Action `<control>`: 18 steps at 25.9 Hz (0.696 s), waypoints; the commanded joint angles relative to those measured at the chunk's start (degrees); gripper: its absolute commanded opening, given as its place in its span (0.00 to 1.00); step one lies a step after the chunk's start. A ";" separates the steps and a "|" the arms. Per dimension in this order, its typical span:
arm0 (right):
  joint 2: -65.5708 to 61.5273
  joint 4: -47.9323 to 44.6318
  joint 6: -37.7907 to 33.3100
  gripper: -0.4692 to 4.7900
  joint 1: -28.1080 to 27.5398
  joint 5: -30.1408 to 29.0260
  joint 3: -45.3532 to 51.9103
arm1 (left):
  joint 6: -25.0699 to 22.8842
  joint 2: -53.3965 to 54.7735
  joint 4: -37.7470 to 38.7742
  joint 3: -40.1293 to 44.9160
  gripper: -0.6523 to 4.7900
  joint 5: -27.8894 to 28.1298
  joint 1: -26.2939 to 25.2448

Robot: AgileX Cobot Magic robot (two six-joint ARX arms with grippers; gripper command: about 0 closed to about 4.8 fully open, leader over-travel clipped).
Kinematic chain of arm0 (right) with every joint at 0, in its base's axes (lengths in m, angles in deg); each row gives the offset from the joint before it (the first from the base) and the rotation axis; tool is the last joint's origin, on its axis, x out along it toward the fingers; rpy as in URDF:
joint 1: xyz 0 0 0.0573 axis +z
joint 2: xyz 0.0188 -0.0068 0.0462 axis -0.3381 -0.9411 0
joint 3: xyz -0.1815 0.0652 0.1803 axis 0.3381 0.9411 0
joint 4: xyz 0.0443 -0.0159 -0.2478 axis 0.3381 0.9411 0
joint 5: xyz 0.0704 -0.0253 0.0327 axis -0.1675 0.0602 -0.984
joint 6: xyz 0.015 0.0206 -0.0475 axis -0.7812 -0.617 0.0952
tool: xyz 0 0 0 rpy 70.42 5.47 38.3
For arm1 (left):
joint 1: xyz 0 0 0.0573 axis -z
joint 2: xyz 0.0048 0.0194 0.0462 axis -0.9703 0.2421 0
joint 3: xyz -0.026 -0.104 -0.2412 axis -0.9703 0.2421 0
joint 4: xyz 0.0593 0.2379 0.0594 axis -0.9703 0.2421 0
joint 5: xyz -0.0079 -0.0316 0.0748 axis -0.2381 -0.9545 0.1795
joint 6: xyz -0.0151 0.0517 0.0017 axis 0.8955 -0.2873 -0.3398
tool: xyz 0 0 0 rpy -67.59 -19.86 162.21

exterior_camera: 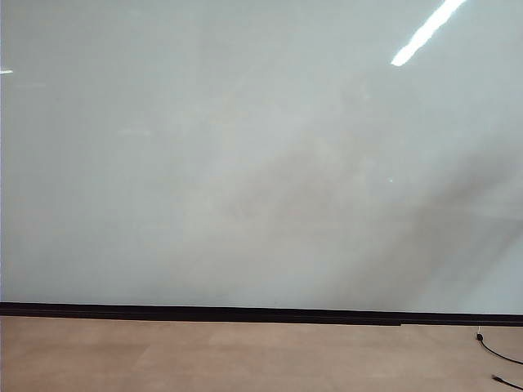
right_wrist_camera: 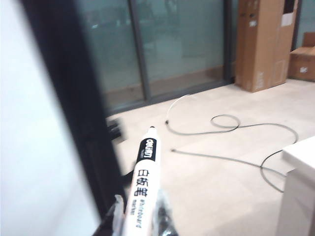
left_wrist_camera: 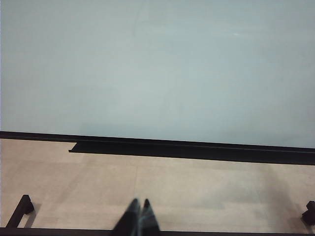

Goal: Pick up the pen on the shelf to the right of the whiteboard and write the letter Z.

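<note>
The whiteboard (exterior_camera: 245, 147) fills the exterior view, pale and glossy, with a black strip along its lower edge; no drawn mark shows on it, and neither arm shows there. In the right wrist view my right gripper (right_wrist_camera: 140, 211) is shut on the pen (right_wrist_camera: 142, 182), a slim white marker with dark print and a dark band near its tip, pointing away from the wrist. The whiteboard's edge (right_wrist_camera: 29, 147) and its black frame lie close beside the pen. My left gripper (left_wrist_camera: 140, 204) is shut and empty, low over the tan floor in front of the whiteboard (left_wrist_camera: 157, 64).
A black ledge (left_wrist_camera: 187, 148) runs under the board. Grey cables (right_wrist_camera: 231, 128) loop over the tan floor. Cardboard boxes (right_wrist_camera: 263, 44) stand by glass doors. A white block (right_wrist_camera: 300, 191) sits close to the right gripper. A thin black cable (exterior_camera: 498, 353) lies at the lower right.
</note>
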 commanded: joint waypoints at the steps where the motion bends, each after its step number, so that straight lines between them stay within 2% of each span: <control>1: 6.43 7.21 0.61 0.08 5.90 2.75 0.61 | -0.24 0.02 -0.31 -0.13 0.11 -0.13 0.02; 5: 13.81 14.43 1.44 0.08 15.69 5.62 0.59 | -0.24 0.02 -0.31 -0.13 0.11 -0.02 0.02; 9: 18.78 18.88 1.42 0.08 25.79 5.97 0.50 | -0.24 0.02 -0.31 -0.13 0.11 -0.02 0.02; 18: 20.15 18.80 1.84 0.08 48.13 4.20 -1.84 | -0.24 0.02 -0.28 -0.13 0.11 -0.02 0.02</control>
